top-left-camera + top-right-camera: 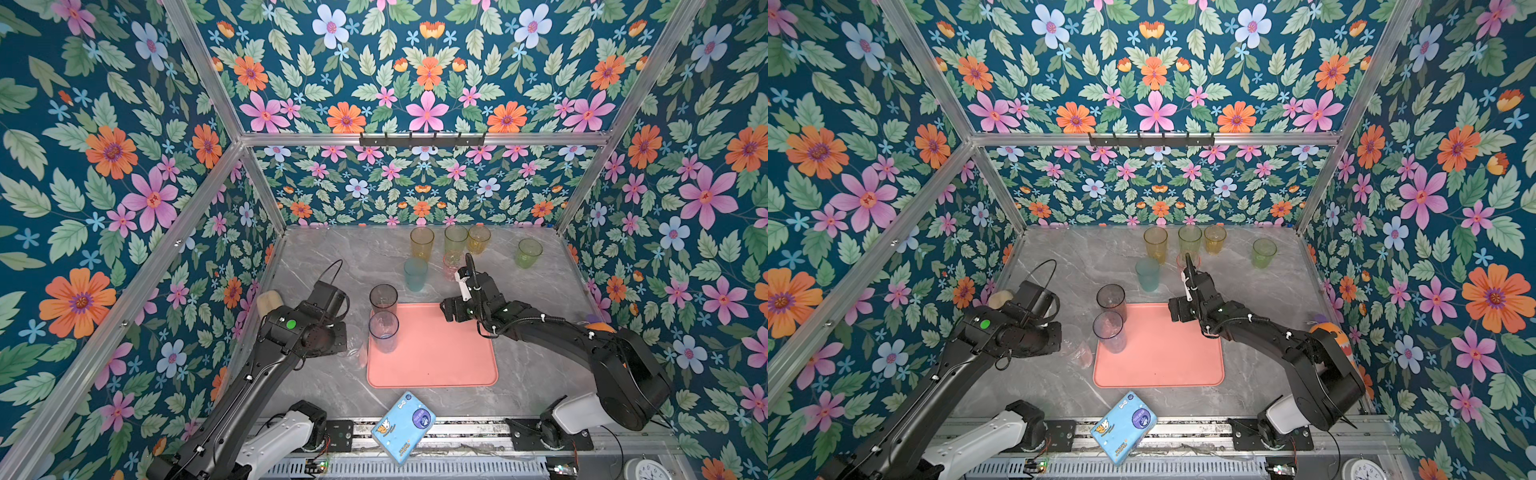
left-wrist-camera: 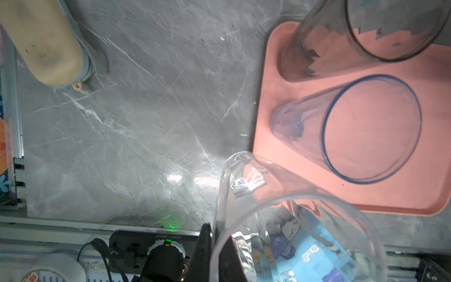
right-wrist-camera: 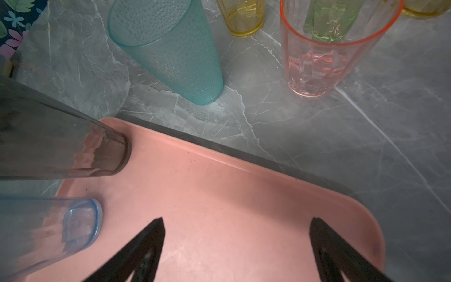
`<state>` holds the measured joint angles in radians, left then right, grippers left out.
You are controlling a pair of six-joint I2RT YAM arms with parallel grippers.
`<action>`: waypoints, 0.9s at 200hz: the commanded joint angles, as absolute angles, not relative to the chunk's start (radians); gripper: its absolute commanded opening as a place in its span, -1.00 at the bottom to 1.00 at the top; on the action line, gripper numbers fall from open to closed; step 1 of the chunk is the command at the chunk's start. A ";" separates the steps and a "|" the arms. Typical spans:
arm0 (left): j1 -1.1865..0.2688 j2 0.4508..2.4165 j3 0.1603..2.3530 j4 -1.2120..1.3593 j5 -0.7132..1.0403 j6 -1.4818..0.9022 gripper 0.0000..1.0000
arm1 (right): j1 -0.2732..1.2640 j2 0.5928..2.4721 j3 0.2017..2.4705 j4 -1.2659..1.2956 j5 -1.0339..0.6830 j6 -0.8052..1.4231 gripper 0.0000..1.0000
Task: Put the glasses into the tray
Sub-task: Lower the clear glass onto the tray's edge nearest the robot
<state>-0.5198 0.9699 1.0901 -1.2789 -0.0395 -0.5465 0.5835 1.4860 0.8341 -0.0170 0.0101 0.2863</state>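
Tumbler (image 2: 246, 175) tight in left gripper (image 2: 217, 234)

Left arm (image 1: 245, 382): matte black links, white segment (image 1: 278, 436) at the near base, round green sticker (image 1: 291, 323) by the wrist
Right arm (image 1: 623, 374): matte black links, white near-base segment (image 1: 582, 409), ribbed black cable (image 1: 524, 320) fastened with white ties (image 1: 543, 318)
Right gripper fingers (image 3: 145, 246): black, tapering to points

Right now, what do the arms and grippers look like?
Both arms are black with white base links. Left arm bears a green round sticker. Right arm carries ribbed cable with white ties. Left gripper and right gripper have black tapered fingers.
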 commanded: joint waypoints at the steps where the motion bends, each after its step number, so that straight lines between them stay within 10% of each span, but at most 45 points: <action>1: -0.559 0.958 1.072 -1.262 -0.027 -0.573 -1.00 | 0.584 1.496 0.845 -0.005 0.001 0.294 0.88; 180: -0.925 1.101 0.990 -1.103 -0.157 -0.709 -1.00 | 0.583 1.512 0.854 -0.008 0.002 0.295 0.88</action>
